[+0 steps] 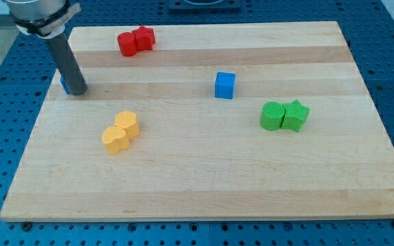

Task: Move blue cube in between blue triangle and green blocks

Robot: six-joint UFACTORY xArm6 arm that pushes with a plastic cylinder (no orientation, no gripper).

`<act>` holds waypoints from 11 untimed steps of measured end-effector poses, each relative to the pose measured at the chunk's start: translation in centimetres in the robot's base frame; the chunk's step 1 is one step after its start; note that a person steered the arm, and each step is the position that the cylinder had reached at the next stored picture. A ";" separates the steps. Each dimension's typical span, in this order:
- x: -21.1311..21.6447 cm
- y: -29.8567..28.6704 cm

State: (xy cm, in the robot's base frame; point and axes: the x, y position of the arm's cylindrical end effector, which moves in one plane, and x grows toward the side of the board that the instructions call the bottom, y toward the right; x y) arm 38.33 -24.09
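The blue cube [225,85] stands right of the board's middle, toward the view's top. Two green blocks, a rounded one [273,116] and a star-like one [296,115], touch each other below and right of the cube. My tip [78,92] rests at the board's left edge. A sliver of a blue block [64,85], likely the blue triangle, shows just left of the rod, mostly hidden behind it. The tip is far left of the blue cube.
Two red blocks [136,41] touch each other near the view's top left. Two yellow blocks [121,132] touch each other left of centre, below and right of the tip. The wooden board [204,184] lies on a blue perforated table.
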 end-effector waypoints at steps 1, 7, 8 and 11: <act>0.0 1.9; -3.6 29.3; -3.2 33.1; -1.5 30.2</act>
